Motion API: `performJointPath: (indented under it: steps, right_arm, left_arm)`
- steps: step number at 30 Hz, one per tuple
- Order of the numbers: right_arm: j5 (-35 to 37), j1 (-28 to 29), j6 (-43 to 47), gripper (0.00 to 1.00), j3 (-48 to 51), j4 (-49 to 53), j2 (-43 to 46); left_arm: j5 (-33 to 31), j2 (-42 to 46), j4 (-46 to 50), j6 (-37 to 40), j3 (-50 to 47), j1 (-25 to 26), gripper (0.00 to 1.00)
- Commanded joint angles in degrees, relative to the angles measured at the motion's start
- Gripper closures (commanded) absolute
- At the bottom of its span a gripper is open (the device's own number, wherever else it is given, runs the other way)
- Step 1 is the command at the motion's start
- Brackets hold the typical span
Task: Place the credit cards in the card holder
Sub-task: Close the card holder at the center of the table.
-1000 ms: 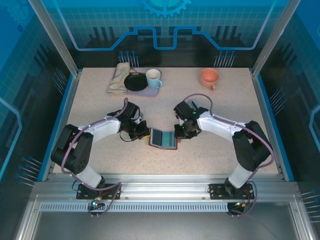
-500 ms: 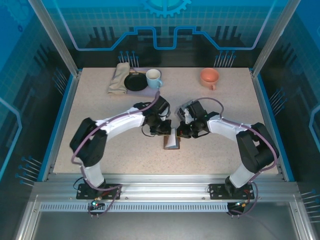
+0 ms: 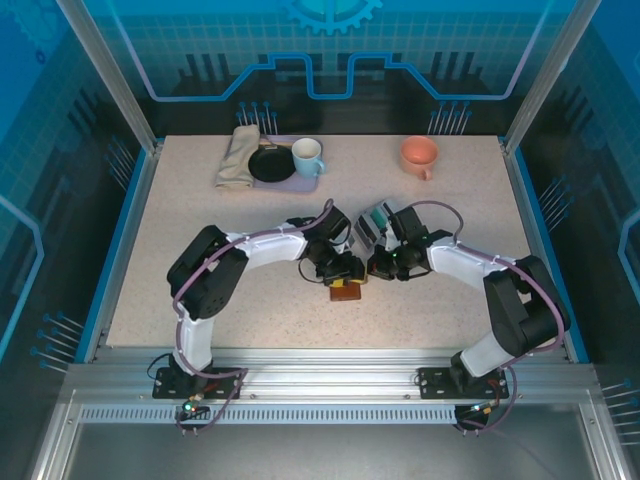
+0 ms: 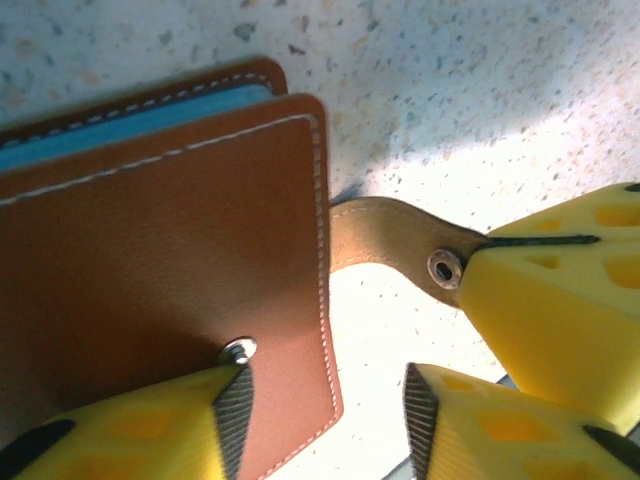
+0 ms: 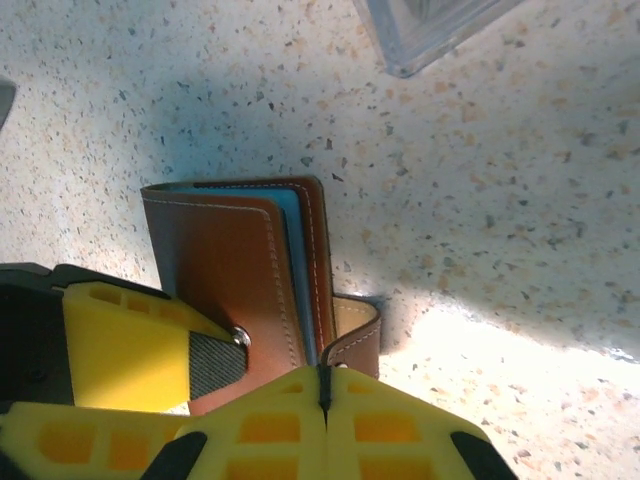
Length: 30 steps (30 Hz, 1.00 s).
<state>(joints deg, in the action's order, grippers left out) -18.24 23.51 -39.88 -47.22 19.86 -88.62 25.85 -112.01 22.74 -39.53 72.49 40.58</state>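
The brown card holder (image 3: pixel 346 292) lies folded shut on the table between both arms. My right gripper (image 5: pixel 323 385) is shut on its snap tab (image 5: pixel 356 338), which curls up from under the cover (image 5: pixel 225 270). In the left wrist view the tab (image 4: pixel 395 238) runs into the right gripper's yellow fingers (image 4: pixel 560 300). My left gripper (image 4: pixel 320 425) is open over the cover's edge, one finger (image 4: pixel 150 430) beside the snap stud (image 4: pixel 237 350). A blue edge shows between the covers. Teal credit cards (image 3: pixel 378 216) stand in a grey tray behind the grippers.
The grey tray (image 3: pixel 366 232) sits just behind the card holder; its clear corner (image 5: pixel 430 30) shows in the right wrist view. At the back left are a folded cloth (image 3: pixel 238 155), a black dish (image 3: pixel 270 163) and a light-blue mug (image 3: pixel 307 156). An orange cup (image 3: pixel 419 153) stands back right.
The card holder lay open flat a second ago; now it is folded shut. Both grippers have moved right and closer together. The left gripper has opened.
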Motion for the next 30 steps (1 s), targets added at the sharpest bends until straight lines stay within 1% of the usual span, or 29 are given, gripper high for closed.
performJointPath:
  steps: [1,5,8,11,13,15,18,21,23,26,30]
  right_arm:
    - [-1.53,-0.33,0.37,1.0,-1.03,0.51,0.55]
    - [-0.98,-0.34,1.42,1.0,-1.96,2.33,0.22]
    - [-0.78,-0.35,2.02,1.0,-2.51,3.25,-0.19]
    - [-1.12,-0.31,2.18,1.0,-2.8,3.37,-0.37]
    - [-1.44,-0.31,2.35,1.0,-2.84,3.51,-0.66]
    - [-1.79,-0.24,2.44,1.0,-2.87,3.61,-1.11]
    - [-1.9,-0.04,2.43,1.0,-2.85,3.6,-1.54]
    - [-1.97,0.22,2.35,1.0,-2.86,3.61,-1.82]
    - [-1.98,0.44,2.26,1.0,-4.53,3.61,-1.89]
    - [-1.96,0.74,2.09,1.0,-4.85,3.57,-2.08]
    - [-2.05,1.34,1.82,1.0,-4.99,3.35,-2.35]
  left_arm:
    - [-0.31,7.17,-3.99,-2.48,-3.83,-0.36,0.43]
    - [-6.54,14.12,-1.19,-2.14,-7.62,-3.72,0.39]
    - [-7.62,16.67,-0.21,-1.55,-10.52,-6.61,0.39]
    - [-8.96,16.39,3.15,-0.52,-11.08,-8.46,0.42]
    - [-9.03,16.09,3.44,-0.66,-11.91,-8.98,0.46]
    - [-9.2,15.32,3.56,-0.91,-12.22,-8.94,0.5]
    - [-7.55,13.73,2.89,-1.03,-11.82,-8.8,0.53]
    - [-7.04,12.26,2.79,-0.49,-10.48,-7.49,0.52]
    - [-6.89,10.19,3.75,-0.35,-8.88,-6.47,0.52]
    - [-8.69,7.53,6.24,-0.84,-6.95,-5.46,0.55]
    - [-8.28,5.91,4.59,-2.51,-6.99,-4.83,0.56]
